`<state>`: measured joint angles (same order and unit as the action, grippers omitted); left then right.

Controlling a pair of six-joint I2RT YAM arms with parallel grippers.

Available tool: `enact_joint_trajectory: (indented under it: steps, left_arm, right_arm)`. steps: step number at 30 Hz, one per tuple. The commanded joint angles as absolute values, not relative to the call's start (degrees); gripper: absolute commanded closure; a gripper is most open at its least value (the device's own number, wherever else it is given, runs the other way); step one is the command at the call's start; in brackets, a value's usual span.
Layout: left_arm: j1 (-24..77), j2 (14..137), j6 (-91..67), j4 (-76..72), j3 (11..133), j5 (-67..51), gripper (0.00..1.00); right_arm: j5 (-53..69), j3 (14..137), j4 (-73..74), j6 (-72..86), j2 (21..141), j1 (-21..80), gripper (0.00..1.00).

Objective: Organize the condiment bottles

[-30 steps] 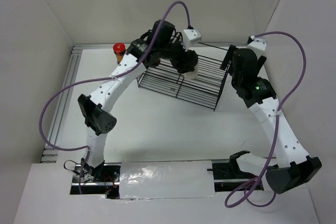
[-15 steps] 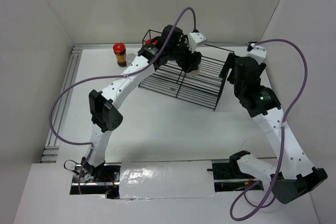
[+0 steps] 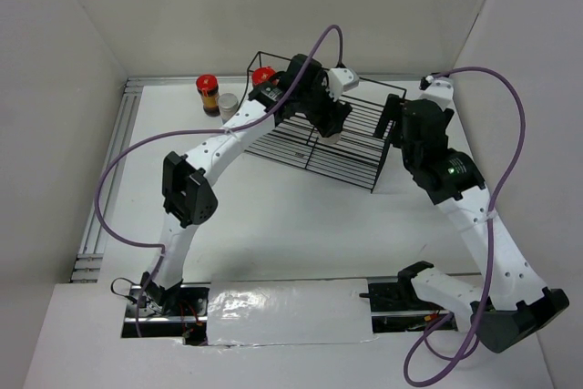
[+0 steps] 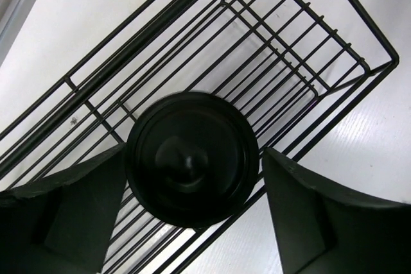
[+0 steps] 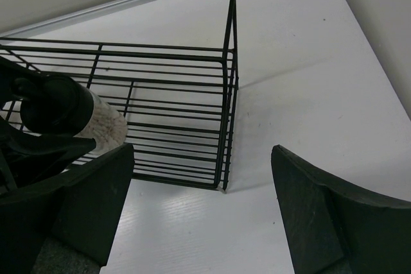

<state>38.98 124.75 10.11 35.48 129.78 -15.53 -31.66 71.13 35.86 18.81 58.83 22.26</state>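
My left gripper (image 3: 330,122) reaches over the black wire rack (image 3: 351,157) and is open around the black-capped jar (image 4: 192,158), one finger on each side of its cap. The jar rests on the rack's middle bars, and its pale body shows in the right wrist view (image 5: 103,126). One red-capped jar (image 3: 264,76) sits at the rack's back left end. The other red-capped jar (image 3: 208,91) and the whitish jar (image 3: 228,102) stand on the table left of the rack. My right gripper (image 5: 202,158) is open and empty, beside the rack's right end (image 3: 393,125).
A metal rail (image 3: 109,179) runs along the table's left and back edges. White walls close in the back and both sides. Purple cables (image 3: 100,207) loop off both arms. The rack's near right corner post (image 5: 226,94) stands just ahead of my right fingers.
My left arm has swung its elbow right and forward, uncovering the red-capped jar in the rack and the whitish jar. Its gripper stays over the black-capped jar in the rack. The right arm edged toward the rack.
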Motion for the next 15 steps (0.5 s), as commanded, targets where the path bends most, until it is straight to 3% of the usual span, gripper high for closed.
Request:
enact_joint_trajectory:
  steps: [1,11,15]
  left_arm:
    - [39.02,124.45,9.05,33.31,130.87,-16.79,0.01]
    - [38.15,113.67,6.51,32.08,132.45,-18.45,0.01]
    - [33.24,109.7,5.19,40.85,139.22,-22.4,0.01]
  right_arm:
    - [-31.38,72.95,36.3,18.02,58.62,23.2,0.07]
    - [-31.2,73.3,35.51,17.32,59.5,23.82,0.03]
    - [-30.5,73.56,33.06,16.0,60.38,23.91,0.05]
